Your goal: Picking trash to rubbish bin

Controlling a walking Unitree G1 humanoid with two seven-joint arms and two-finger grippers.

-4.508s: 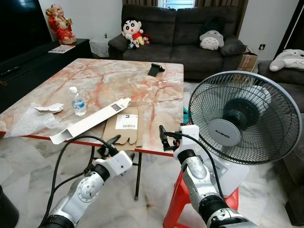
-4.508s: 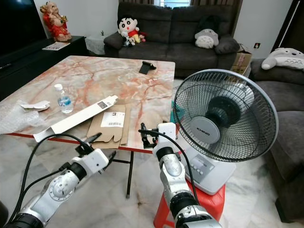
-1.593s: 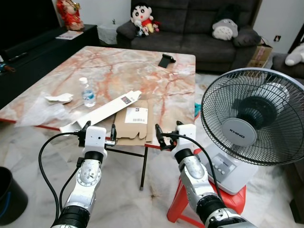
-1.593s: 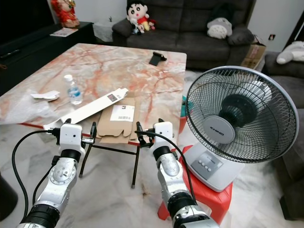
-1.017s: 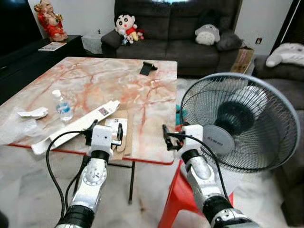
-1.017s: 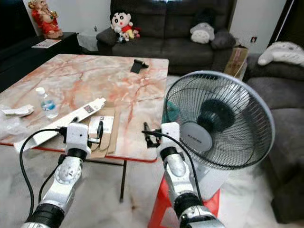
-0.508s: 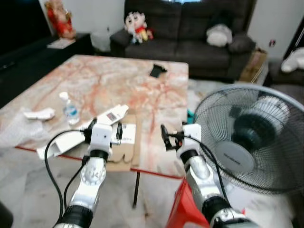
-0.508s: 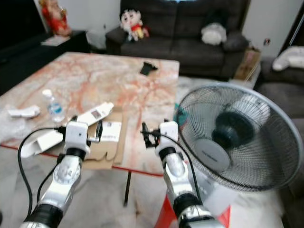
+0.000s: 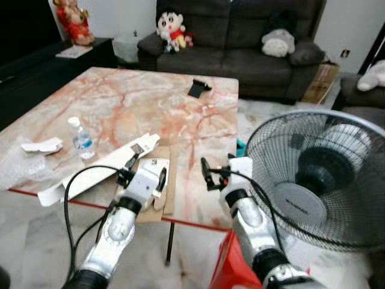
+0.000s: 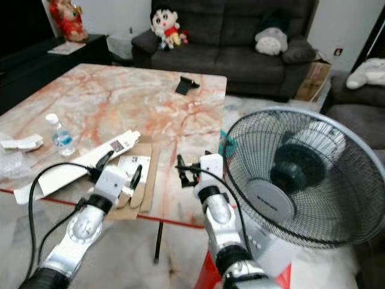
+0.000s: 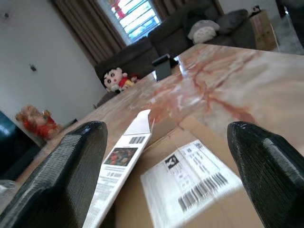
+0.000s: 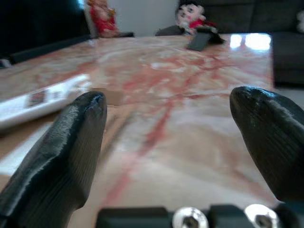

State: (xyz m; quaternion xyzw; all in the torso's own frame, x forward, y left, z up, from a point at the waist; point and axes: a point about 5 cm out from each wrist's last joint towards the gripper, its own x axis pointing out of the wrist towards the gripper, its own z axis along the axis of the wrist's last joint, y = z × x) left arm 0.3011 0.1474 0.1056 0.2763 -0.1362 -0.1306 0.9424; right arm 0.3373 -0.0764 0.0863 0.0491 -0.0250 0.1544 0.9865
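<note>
A flattened brown cardboard box (image 9: 157,188) with a white label lies at the near edge of the marble table (image 9: 180,120). Beside it, to the left, lies a long white carton (image 9: 96,173). My left gripper (image 9: 146,170) hovers open just above the cardboard's near end; the left wrist view shows the labelled cardboard (image 11: 190,187) and the white carton (image 11: 124,159) between its fingers (image 11: 61,175). Open and holding nothing, my right gripper (image 9: 207,174) hovers just inside the table's near edge, right of the cardboard. A small water bottle (image 9: 80,138) and crumpled white paper (image 9: 41,146) sit further left.
A large black-and-white fan (image 9: 319,180) stands on a red stool (image 9: 224,271) close to my right arm. Clear plastic wrap (image 9: 18,171) lies at the table's left corner, and a black phone stand (image 9: 197,88) at the far side. A dark sofa (image 9: 240,42) with plush toys is behind.
My left gripper has reached forward and tilted right, now over the cardboard's near end. The right gripper has moved forward, further in over the table. The camera has shifted slightly.
</note>
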